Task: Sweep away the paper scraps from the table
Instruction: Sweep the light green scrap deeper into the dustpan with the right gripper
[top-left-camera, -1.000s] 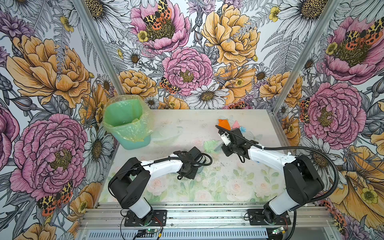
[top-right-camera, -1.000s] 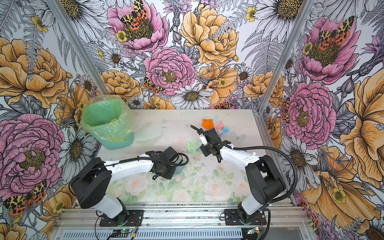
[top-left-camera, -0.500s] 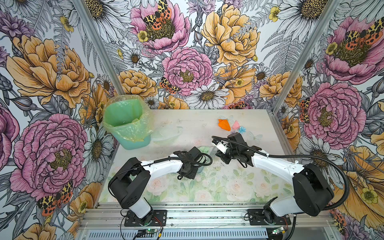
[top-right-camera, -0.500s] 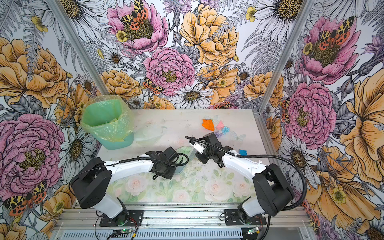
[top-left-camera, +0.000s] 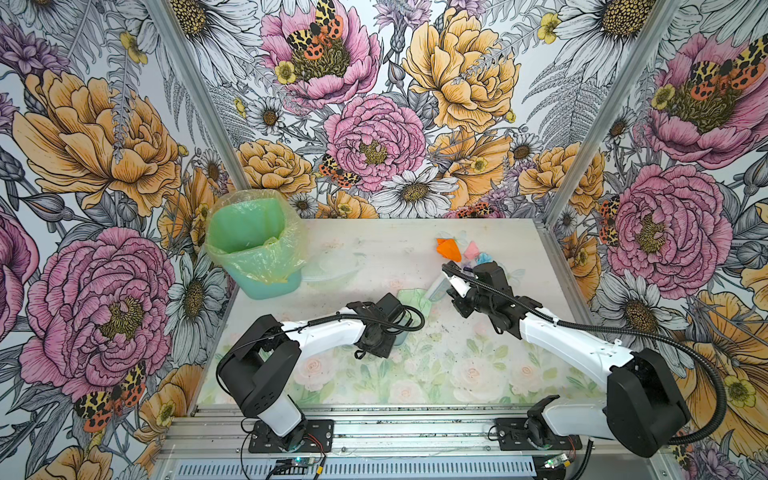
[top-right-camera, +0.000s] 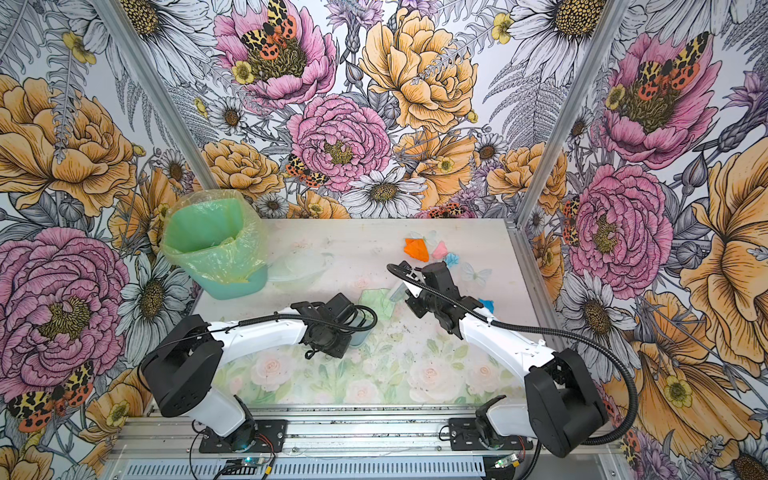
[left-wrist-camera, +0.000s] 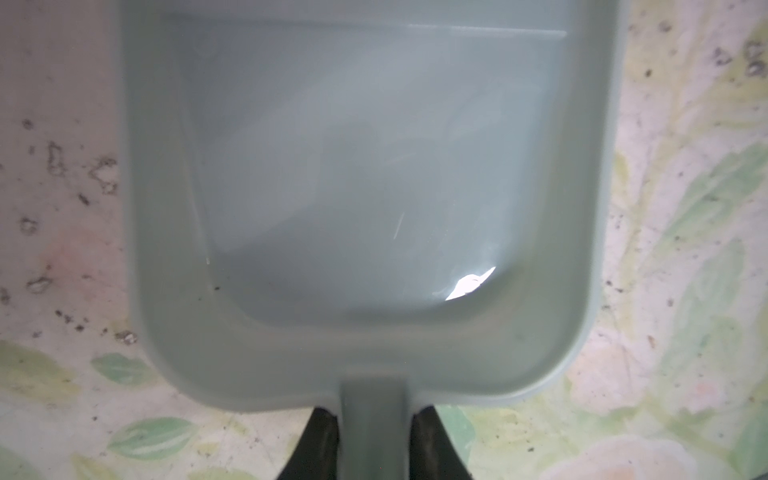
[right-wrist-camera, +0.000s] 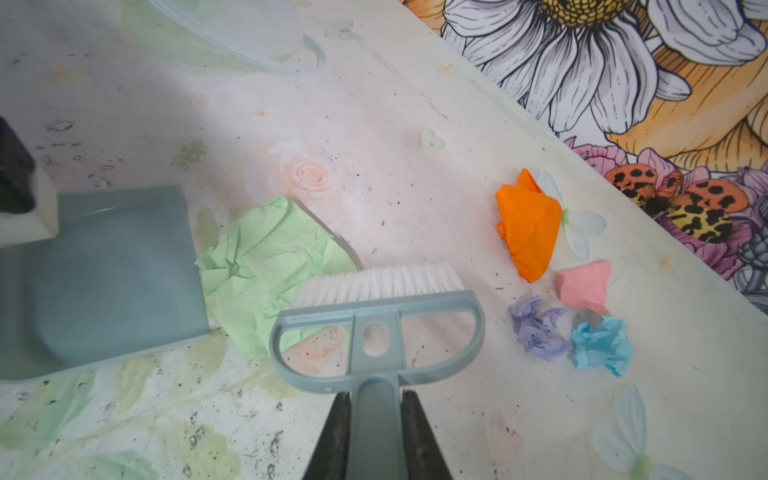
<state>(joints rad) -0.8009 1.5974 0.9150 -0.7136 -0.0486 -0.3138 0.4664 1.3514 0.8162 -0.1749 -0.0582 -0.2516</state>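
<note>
Flowered table bears six paper scraps; left fingers clamp one dustpan, right fingers one brush.

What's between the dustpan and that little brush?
A crumpled pale green paper scrap, touching the dustpan lip, with the brush bristles at its edge; the right wrist view shows it.

Table: faded floral print, speckled. Far left: green bin, yellowish liner. Far right, clustered: orange scrap, pink scrap, light blue scrap. Mid-table: pale green scrap between dustpan under left arm and brush at right arm tip
</note>
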